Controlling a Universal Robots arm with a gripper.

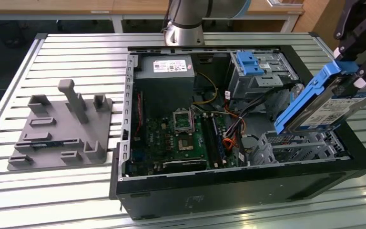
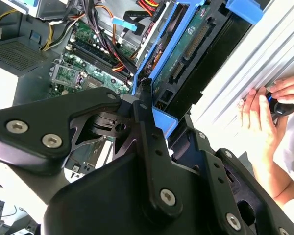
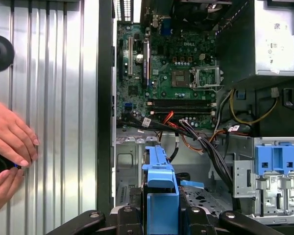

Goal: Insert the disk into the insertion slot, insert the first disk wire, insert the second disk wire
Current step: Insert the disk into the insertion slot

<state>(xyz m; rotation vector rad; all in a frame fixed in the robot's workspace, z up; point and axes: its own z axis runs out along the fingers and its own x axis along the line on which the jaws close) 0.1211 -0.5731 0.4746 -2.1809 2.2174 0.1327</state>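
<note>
Hanging tilted over the open computer case (image 1: 234,183), the disk (image 1: 323,102) is carried above the insertion slot (image 1: 297,145), which lies toward four o'clock of the case in the exterior view. The disk's lower corner is just beside the slot's mouth; whether the two touch cannot be told, and the disk is not yet seated. The hand (image 1: 353,71) is clamped on the disk, its fingers pressed against the blue carrier (image 2: 159,120) at the handle end.

The disk is judged to be rigid and dense, fairly heavy for its size. Its metal faces are likely smooth and slippery, so the plastic carrier is taken as the safer place to hold. The carrier may flex a little under a hard squeeze. The bare circuit board (image 2: 186,54) and its connector are judged fragile and best left untouched.

A bundle of cables (image 1: 234,126) lies at nine o'clock of the slot. A person's hands (image 3: 10,147) are rested on the ribbed worktop (image 3: 54,73) outside the case.
</note>
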